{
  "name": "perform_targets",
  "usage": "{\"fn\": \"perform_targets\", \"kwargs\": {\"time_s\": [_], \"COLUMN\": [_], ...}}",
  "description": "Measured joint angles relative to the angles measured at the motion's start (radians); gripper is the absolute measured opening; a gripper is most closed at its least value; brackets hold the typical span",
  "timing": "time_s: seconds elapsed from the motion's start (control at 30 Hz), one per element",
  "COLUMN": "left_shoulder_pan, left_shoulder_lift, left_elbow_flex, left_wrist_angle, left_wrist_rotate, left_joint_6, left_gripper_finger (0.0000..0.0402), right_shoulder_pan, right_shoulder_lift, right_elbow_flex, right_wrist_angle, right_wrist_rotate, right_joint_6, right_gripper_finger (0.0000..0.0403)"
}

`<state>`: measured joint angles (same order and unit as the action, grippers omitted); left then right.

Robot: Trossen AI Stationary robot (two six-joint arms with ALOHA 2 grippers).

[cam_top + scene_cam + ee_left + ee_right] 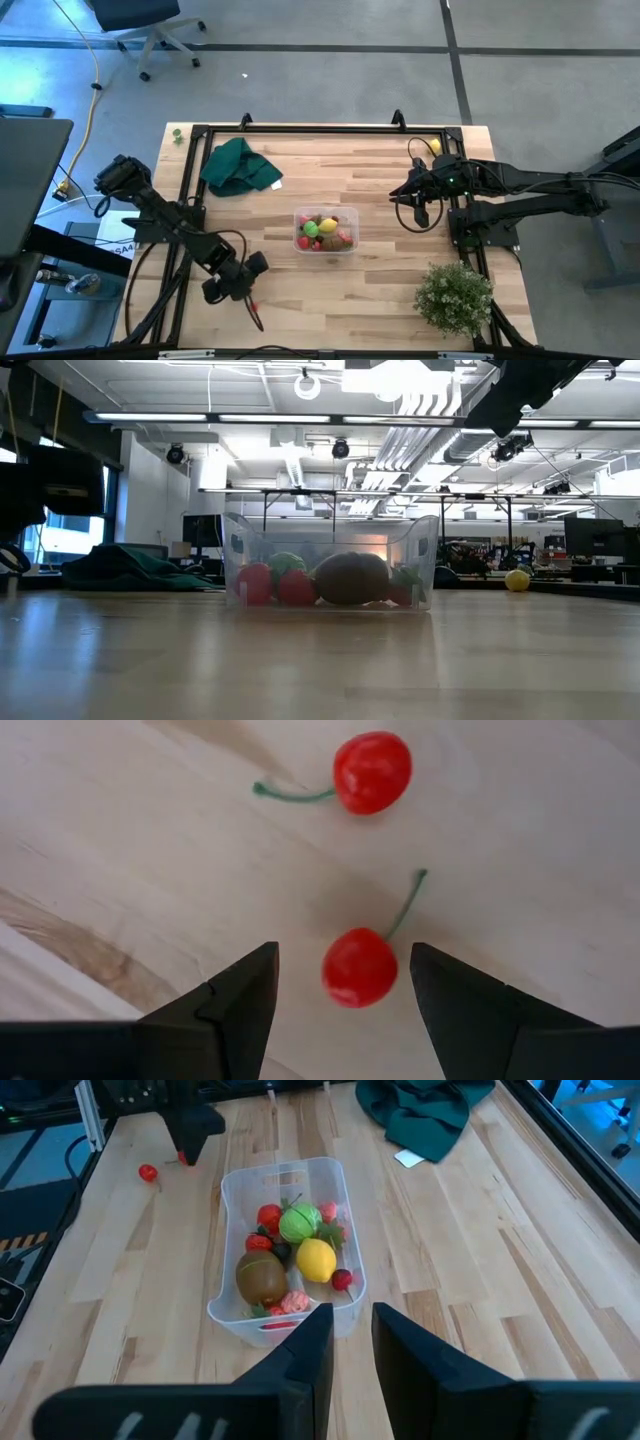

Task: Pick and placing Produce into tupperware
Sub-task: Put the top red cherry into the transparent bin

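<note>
Two red cherries (360, 967) lie on the tabletop (380, 290) at its near left, one between the open fingers of the left hand (247, 290), untouched. No writing is legible. The tupperware (325, 231) sits mid-table, holding produce (290, 1250) (lemon, brown piece, greens). The right hand (398, 193), fingers narrowly parted and empty, hovers far right near a yellow fruit (433, 146); a leafy plant (455, 295) is near it, green cloth at the table's far left.
</note>
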<state>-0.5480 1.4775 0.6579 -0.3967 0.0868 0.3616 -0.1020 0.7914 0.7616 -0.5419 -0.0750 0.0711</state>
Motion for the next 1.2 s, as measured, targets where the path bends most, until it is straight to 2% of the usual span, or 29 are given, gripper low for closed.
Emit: {"fn": "perform_targets", "kwargs": {"time_s": [0.2,1.07,1.2], "left_shoulder_pan": [0.005,0.005,0.005], "left_shoulder_lift": [0.000,0.045,0.046], "left_elbow_flex": [0.000,0.003,0.003], "left_wrist_angle": [-0.014,0.003,0.004], "left_wrist_rotate": [0.044,0.026,0.026], "left_joint_6": [0.001,-0.026,-0.029], "left_gripper_finger": [0.0216,0.0215,0.0197], "right_shoulder_pan": [0.000,0.000,0.000], "right_shoulder_lift": [0.000,0.000,0.000], "right_elbow_flex": [0.000,0.000,0.000], "right_wrist_angle": [0.000,0.000,0.000], "right_wrist_rotate": [0.000,0.000,0.000], "right_joint_6": [0.000,0.000,0.000], "right_gripper_finger": [0.0062,0.0062,0.0062]}}
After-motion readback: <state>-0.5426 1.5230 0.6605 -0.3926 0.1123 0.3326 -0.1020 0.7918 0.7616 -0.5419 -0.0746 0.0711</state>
